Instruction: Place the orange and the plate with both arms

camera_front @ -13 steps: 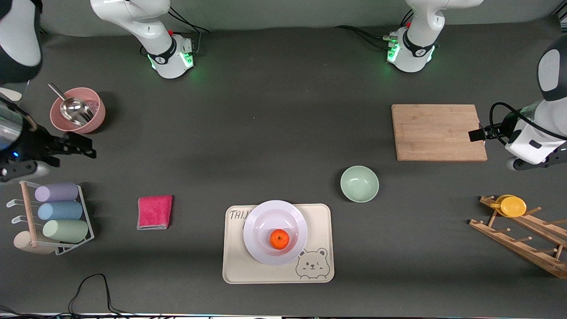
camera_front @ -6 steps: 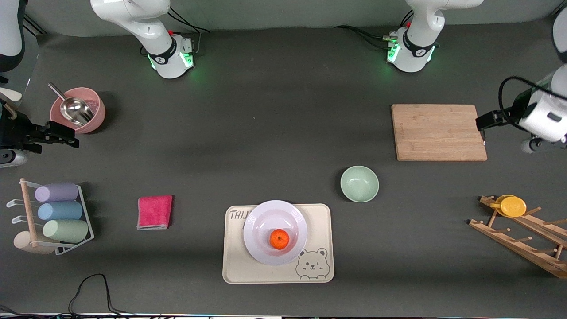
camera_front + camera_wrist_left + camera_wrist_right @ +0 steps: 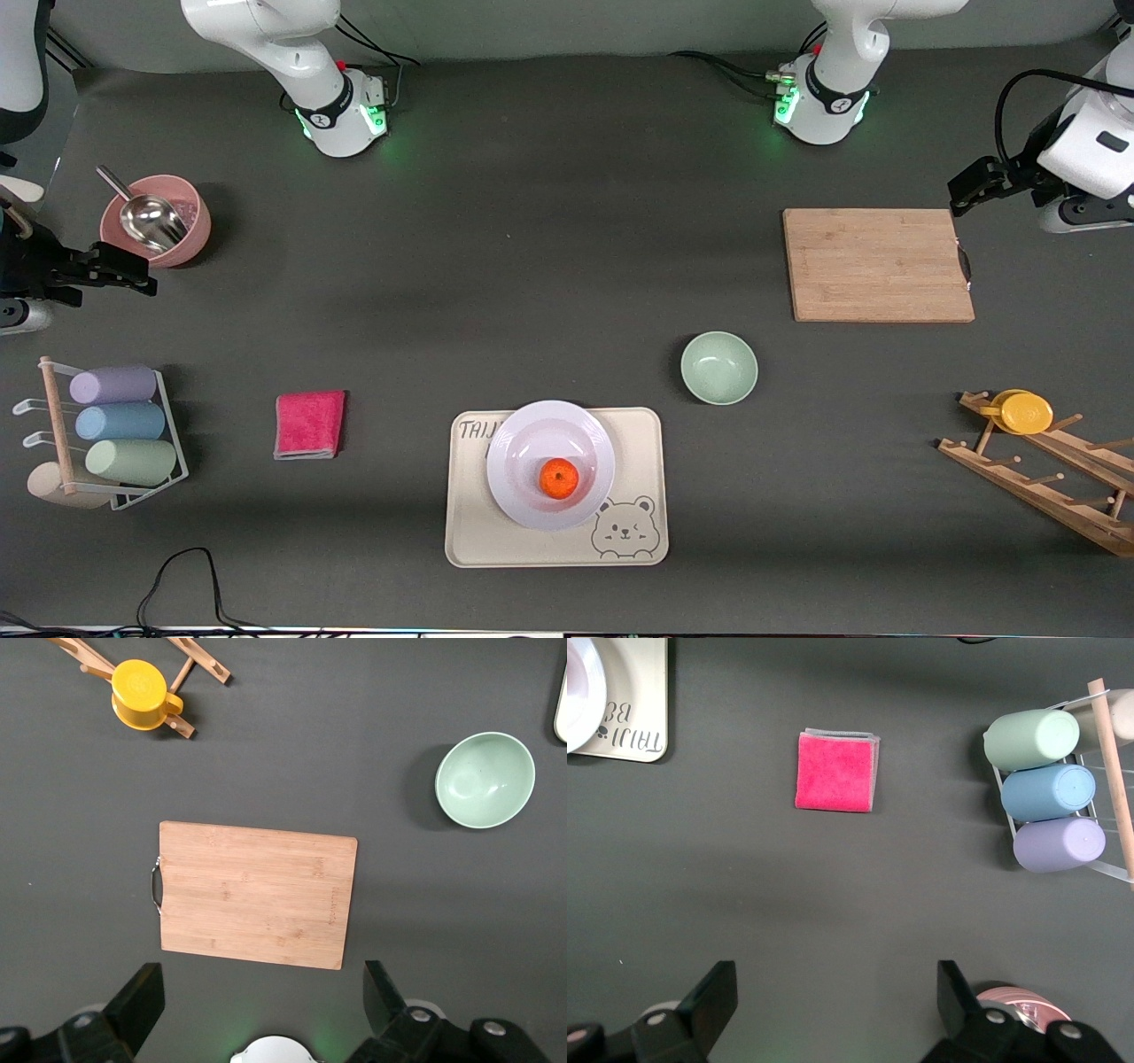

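Both grippers gape wide and empty: the right gripper (image 3: 133, 276) at the frame's left edge beside the pink bowl (image 3: 156, 221), the left gripper (image 3: 967, 188) at the upper right edge by the board (image 3: 878, 264). Low and central, the orange (image 3: 559, 478) sits on the plate (image 3: 532, 434), which rests on the tray (image 3: 638, 443).

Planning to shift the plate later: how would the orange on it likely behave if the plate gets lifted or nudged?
The orange is round and sits loose, so it would probably roll. The plate looks glossy and shallow, giving little grip or wall.
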Controlling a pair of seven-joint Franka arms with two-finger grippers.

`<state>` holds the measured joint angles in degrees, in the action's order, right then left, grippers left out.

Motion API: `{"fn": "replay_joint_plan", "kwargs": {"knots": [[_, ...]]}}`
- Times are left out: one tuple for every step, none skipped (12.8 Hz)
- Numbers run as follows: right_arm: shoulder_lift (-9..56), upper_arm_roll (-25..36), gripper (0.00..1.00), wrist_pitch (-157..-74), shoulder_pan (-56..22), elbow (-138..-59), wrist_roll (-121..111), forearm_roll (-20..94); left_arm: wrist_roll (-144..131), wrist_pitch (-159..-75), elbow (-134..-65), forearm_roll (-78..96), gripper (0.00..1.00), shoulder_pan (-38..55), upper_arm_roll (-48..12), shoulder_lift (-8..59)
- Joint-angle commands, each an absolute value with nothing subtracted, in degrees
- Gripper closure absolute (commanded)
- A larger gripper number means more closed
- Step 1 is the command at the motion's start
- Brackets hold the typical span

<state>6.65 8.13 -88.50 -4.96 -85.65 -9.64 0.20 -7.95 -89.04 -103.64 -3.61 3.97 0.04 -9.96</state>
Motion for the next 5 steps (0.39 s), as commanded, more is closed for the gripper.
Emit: {"fn": "replay_joint_plan", "kwargs": {"knots": [[5.3,8.2,0.00,-88.3,-5.4,-86.7,-8.0,-1.2,-6.1,-90.2,-104.9,-1.4,0.00,-1.0,-3.8,-10.7],[5.2,8.2,0.00,-88.2,-5.7,-86.9,-7.8,-1.3,-6.1,-90.2,-104.9,-1.0,0.00,-1.6,-3.9,-10.7],[5.2,8.2,0.00,-88.2,-5.7,-86.7,-7.7,-1.3,-6.0,-90.1,-104.6,-1.0,0.00,-1.6,-3.8,-10.7],[5.2,8.2,0.00,-88.2,-5.7,-86.7,-7.7,-1.3,-6.0,-89.8,-104.5,-1.0,0.00,-1.5,-3.8,-10.6],[5.1,8.2,0.00,-88.1,-5.7,-86.8,-7.7,-1.3,-6.0,-89.7,-104.5,-1.0,0.00,-1.1,-3.7,-10.6]]}}
